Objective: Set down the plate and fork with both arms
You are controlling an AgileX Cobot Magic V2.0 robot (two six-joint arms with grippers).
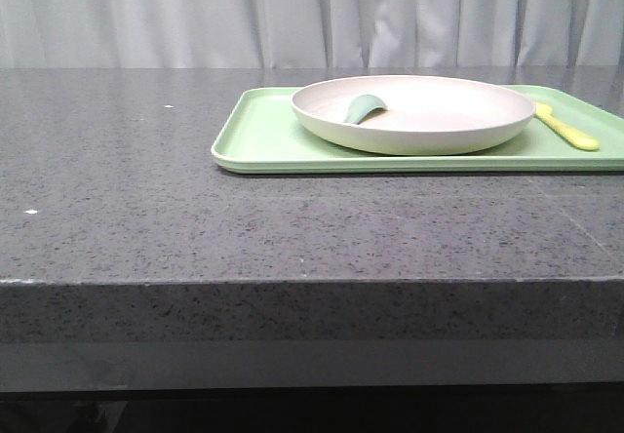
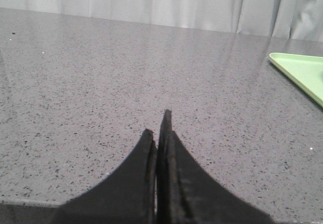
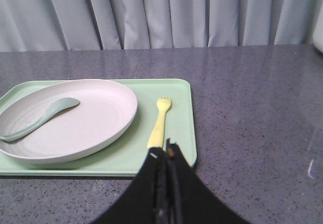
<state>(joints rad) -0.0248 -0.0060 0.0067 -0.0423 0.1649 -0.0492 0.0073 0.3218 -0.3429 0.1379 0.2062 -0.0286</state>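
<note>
Both grippers, left [image 2: 160, 128] and right [image 3: 166, 151], are pressed together, holding nothing. 1 tray [image 1: 263, 136] carries 1 plate [image 1: 419, 131], 1 fork [image 3: 160, 120], and 1 spoon [image 3: 40, 118] in the plate.

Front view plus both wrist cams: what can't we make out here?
- Fork: front view, tines hidden behind the plate rim.
- Tray: left wrist view shows one corner only, cut by the frame edge; plate and fork absent.
- Spoon: front view, lower part hidden by the plate's near rim.
- Arms: absent from the front view.
</note>
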